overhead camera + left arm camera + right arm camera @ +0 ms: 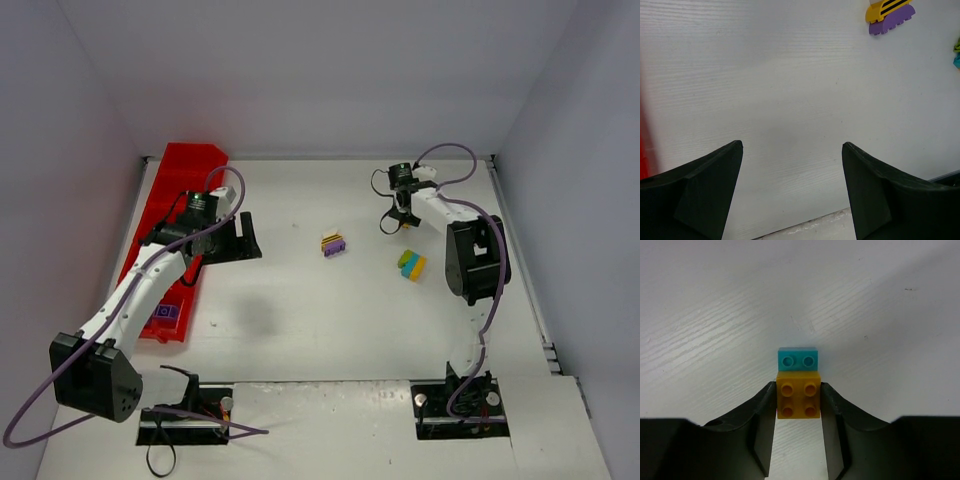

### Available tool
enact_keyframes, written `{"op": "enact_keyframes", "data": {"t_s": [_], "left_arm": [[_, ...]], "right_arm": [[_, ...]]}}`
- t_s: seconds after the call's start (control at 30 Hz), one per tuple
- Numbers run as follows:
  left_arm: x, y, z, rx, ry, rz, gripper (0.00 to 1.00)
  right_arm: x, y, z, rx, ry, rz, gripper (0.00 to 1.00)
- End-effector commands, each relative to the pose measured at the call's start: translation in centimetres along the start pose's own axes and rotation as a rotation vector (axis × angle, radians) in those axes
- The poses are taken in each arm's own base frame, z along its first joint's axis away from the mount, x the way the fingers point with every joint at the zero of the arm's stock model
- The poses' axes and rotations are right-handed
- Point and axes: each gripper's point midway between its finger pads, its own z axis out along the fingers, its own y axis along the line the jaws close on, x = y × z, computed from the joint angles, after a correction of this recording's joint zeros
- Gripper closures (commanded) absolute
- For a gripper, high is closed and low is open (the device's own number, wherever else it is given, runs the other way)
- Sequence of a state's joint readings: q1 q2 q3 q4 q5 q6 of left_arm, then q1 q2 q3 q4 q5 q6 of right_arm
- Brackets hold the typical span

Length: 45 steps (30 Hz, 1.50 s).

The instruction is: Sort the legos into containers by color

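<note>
Well right of the tray, right tool pinches the orange brick by its flat sides, teal brick touching; likely light, stiff, slick; left tool spread, empty.

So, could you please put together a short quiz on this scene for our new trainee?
1. True or false: the left gripper is holding a brick.
2. Which brick sits between the fingers of the right gripper? A) a yellow one B) an orange one C) a lime green one
3. What colour is the brick lying in the near-end compartment of the red tray?

Key
1. False: its jaws stand open with nothing between them.
2. B: the fingers press on both sides of the orange brick, and a teal brick touches its far end.
3. Purple: the purple brick is the only one seen in the tray.
</note>
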State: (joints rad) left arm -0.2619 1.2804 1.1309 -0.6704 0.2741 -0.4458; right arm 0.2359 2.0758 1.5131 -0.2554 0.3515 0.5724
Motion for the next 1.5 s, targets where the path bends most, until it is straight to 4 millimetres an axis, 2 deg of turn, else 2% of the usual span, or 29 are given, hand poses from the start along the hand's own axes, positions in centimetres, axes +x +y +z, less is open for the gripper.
{"op": "enact_keyframes", "data": {"t_s": [0.0, 0.13, 0.17, 0.2, 0.27, 0.33, 0.37, 0.4, 0.43, 0.5, 0.53, 0.57, 0.6, 0.63, 0.67, 0.7, 0.73, 0.83, 0.97, 1.0, 1.17, 1.33, 1.47], "left_arm": [[-1.2, -1.1, -0.9, 0.040, -0.054, 0.021, 0.26], [-1.2, -1.1, -0.8, 0.046, -0.050, 0.021, 0.26], [-1.2, -1.2, -0.9, 0.048, -0.051, 0.023, 0.26], [-1.3, -1.2, -0.9, 0.048, -0.051, 0.021, 0.26], [-1.4, -1.5, -1.1, 0.057, -0.054, 0.023, 0.26], [-1.6, -1.7, -1.4, 0.064, -0.059, 0.023, 0.26], [-1.8, -2.0, -1.5, 0.075, -0.062, 0.022, 0.26], [-2.2, -2.4, -1.8, 0.089, -0.071, 0.019, 0.26], [-2.4, -2.7, -2.1, 0.102, -0.074, 0.017, 0.26], [-3.2, -4.0, -2.7, 0.153, -0.087, 0.004, 0.26], [-3.6, -4.5, -3.0, 0.173, -0.094, 0.000, 0.26], [-3.8, -5.0, -3.2, 0.193, -0.097, -0.004, 0.26], [-4.1, -5.8, -3.4, 0.228, -0.098, -0.022, 0.26], [-4.7, -6.5, -4.0, 0.254, -0.113, -0.024, 0.26], [-5.0, -7.0, -4.1, 0.274, -0.113, -0.033, 0.26], [-5.4, -8.0, -4.5, 0.320, -0.110, -0.053, 0.26], [-5.9, -8.7, -5.0, 0.352, -0.118, -0.058, 0.26], [-7.2, -11.6, -6.1, 0.470, -0.128, -0.095, 0.26], [-8.1, -14.1, -7.3, 0.561, -0.132, -0.090, 0.26], [-8.1, -15.1, -7.6, 0.588, -0.126, -0.085, 0.26], [-7.8, -18.8, -8.3, 0.674, -0.111, -0.039, 0.26], [-7.6, -20.6, -7.4, 0.693, -0.097, -0.020, 0.30], [-7.5, -22.3, -7.0, 0.713, -0.091, -0.011, 0.33]], "right_arm": [[-2.3, 0.4, -0.8, -0.005, -0.049, 0.031, 0.68], [-2.1, 0.5, -0.9, -0.019, -0.040, 0.023, 0.86], [-2.0, 0.7, -0.9, -0.028, -0.034, 0.019, 0.96], [-2.0, 0.7, -1.0, -0.032, -0.032, 0.008, 1.00], [-2.1, 1.0, -1.7, -0.065, -0.044, -0.019, 1.00], [-2.5, 2.3, -2.9, -0.147, -0.077, -0.078, 1.00], [-3.6, 2.8, -4.8, -0.201, -0.121, -0.094, 1.00], [-3.0, 3.5, -5.4, -0.260, -0.138, -0.122, 1.00], [-3.8, 4.3, -8.1, -0.326, -0.199, -0.180, 1.00], [-2.8, 5.6, -10.2, -0.450, -0.243, -0.240, 1.00], [-3.8, 5.9, -13.2, -0.522, -0.307, -0.254, 1.00], [-3.5, 6.4, -14.9, -0.575, -0.344, -0.313, 1.00], [-2.5, 6.5, -15.4, -0.614, -0.369, -0.338, 1.00], [-2.5, 7.3, -19.2, -0.752, -0.420, -0.372, 1.00], [-2.1, 7.6, -20.8, -0.810, -0.464, -0.427, 1.00], [-2.5, 8.0, -22.8, -0.870, -0.536, -0.441, 1.00], [-1.6, 7.4, -24.6, -0.924, -0.581, -0.471, 1.00], [0.4, 7.7, -29.0, -1.090, -0.667, -0.582, 1.00], [1.7, 7.2, -31.8, -1.194, -0.691, -0.620, 1.00], [2.0, 7.1, -33.0, -1.232, -0.704, -0.631, 1.00], [2.8, 7.1, -35.7, -1.339, -0.712, -0.657, 1.00], [3.2, 7.1, -37.0, -1.389, -0.710, -0.686, 1.00], [3.6, 7.1, -37.2, -1.400, -0.704, -0.699, 1.00]]}}
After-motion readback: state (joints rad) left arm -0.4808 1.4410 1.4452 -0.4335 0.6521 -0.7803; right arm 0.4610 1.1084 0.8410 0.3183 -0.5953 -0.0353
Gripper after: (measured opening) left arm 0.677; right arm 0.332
